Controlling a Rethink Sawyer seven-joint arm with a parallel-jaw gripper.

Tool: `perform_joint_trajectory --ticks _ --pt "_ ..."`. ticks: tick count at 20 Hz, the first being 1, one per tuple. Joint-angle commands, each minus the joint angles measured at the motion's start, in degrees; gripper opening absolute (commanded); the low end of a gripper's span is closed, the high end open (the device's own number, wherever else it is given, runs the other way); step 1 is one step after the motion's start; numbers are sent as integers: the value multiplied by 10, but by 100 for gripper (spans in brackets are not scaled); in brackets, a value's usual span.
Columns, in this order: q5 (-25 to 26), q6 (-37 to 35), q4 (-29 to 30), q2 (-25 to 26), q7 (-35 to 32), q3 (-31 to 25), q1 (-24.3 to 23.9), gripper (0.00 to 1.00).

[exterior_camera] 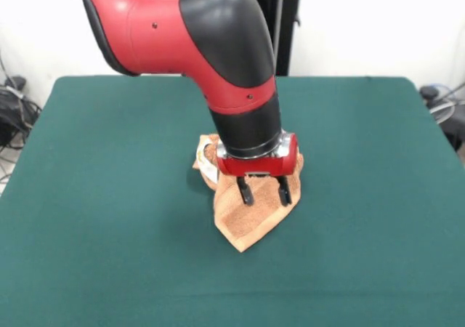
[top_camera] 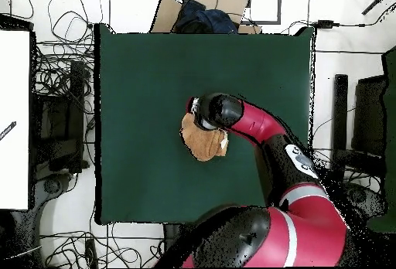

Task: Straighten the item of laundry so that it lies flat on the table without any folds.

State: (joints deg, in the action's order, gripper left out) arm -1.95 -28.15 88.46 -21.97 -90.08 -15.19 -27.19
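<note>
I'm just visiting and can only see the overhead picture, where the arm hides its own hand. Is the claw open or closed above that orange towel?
Observer: In the front view the gripper is open. Its two black fingers point down, spread apart over the towel.
Operator: Is it pinching any cloth?
Observer: No fold is caught between the fingers. I cannot tell whether the tips touch the cloth.
Operator: Is the towel flat?
Observer: No. From the front it is folded over itself, with one pointed corner toward the camera on the green table.
</note>
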Motion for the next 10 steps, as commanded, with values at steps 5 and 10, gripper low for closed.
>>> perform_joint_trajectory --ticks 5,10 --pt "34 79 -44 60 -42 -15 32 100" --pt "38 67 -51 47 -48 11 55 100"
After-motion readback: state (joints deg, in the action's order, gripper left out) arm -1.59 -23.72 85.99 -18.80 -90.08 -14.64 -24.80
